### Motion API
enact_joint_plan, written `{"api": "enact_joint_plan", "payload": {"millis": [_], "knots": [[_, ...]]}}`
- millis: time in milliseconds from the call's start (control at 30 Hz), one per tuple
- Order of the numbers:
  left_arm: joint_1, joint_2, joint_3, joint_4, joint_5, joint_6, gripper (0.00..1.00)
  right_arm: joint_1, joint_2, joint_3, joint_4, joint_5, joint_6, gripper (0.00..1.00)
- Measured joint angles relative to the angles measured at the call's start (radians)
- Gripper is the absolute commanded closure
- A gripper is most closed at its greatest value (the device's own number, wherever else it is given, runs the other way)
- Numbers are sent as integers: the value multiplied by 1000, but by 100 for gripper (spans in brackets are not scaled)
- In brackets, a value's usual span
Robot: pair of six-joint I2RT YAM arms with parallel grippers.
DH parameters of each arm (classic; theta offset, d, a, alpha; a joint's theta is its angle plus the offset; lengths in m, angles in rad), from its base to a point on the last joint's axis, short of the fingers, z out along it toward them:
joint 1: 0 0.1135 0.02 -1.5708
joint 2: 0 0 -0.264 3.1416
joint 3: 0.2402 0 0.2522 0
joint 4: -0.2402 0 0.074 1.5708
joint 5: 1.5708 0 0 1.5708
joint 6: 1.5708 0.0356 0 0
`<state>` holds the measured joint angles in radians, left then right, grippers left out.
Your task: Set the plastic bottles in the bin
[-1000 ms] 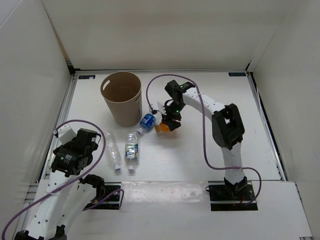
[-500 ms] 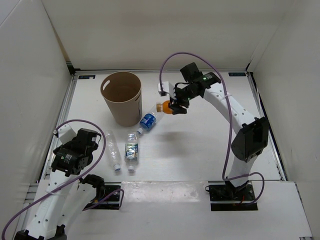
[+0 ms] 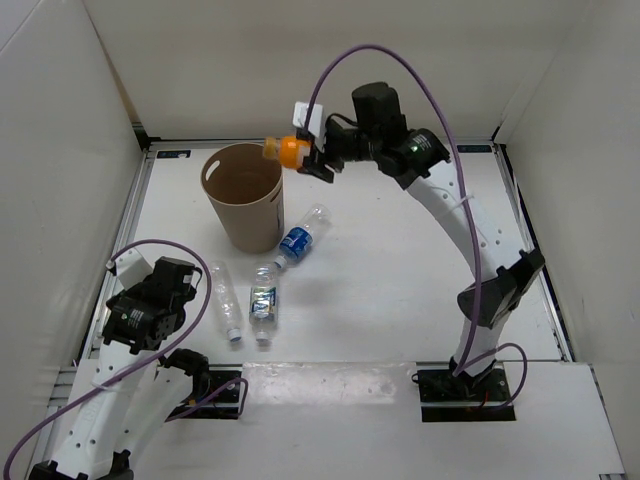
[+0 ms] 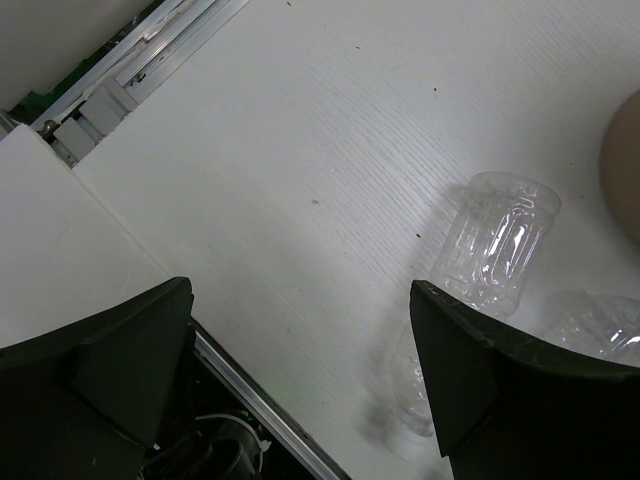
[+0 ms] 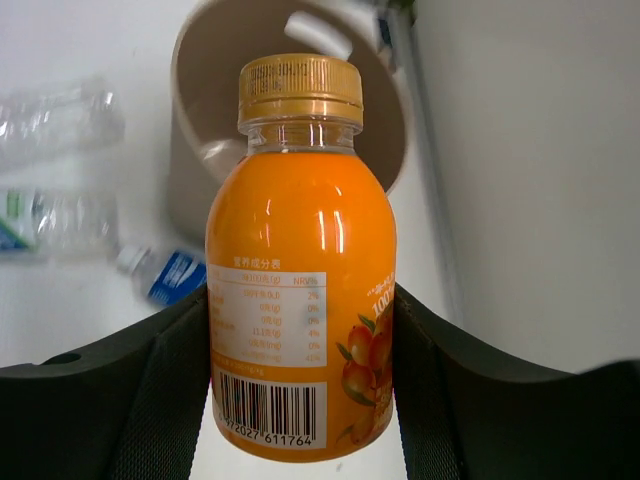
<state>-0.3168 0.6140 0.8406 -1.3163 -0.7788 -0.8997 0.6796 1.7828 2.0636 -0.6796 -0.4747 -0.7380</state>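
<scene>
Left gripper (image 4: 300,345) sat by the near-left corner, fingers spread wide around nothing. Just past it, the plain clear plastic bottle (image 3: 224,300) and the clear bottle with the green-blue label (image 3: 263,302) lay side by side. Further on, the clear blue-labelled bottle (image 3: 300,238) lay beside the tan round cardboard-coloured bin (image 3: 245,218), which stood toward the far-left corner. The right gripper (image 3: 305,156) was pinching the small orange bottle (image 5: 300,270), held in the air at the bin's far-right rim
</scene>
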Motion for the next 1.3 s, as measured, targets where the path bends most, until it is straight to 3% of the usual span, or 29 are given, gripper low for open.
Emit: {"api": "enact_joint_plan", "payload": {"millis": [233, 467, 600, 700, 733, 767, 867, 1300], "knots": [[0, 2, -2, 15, 2, 10, 0, 47, 163, 330, 82, 8, 33, 100], [-19, 12, -7, 39, 19, 40, 0, 89, 323, 317, 240, 24, 62, 98], [-46, 43, -10, 56, 36, 65, 0, 102, 415, 319, 271, 28, 63, 82], [-60, 76, -10, 67, 45, 80, 0, 107, 459, 338, 280, 31, 78, 61], [-61, 85, -10, 69, 49, 85, 0, 107, 467, 348, 282, 31, 81, 53], [-61, 92, -10, 71, 51, 88, 0, 108, 471, 355, 282, 31, 84, 35], [-65, 106, -10, 72, 57, 95, 0, 107, 472, 378, 280, 27, 96, 13], [-65, 102, -10, 54, 36, 63, 0, 93, 462, 416, 294, 44, 129, 10]]}}
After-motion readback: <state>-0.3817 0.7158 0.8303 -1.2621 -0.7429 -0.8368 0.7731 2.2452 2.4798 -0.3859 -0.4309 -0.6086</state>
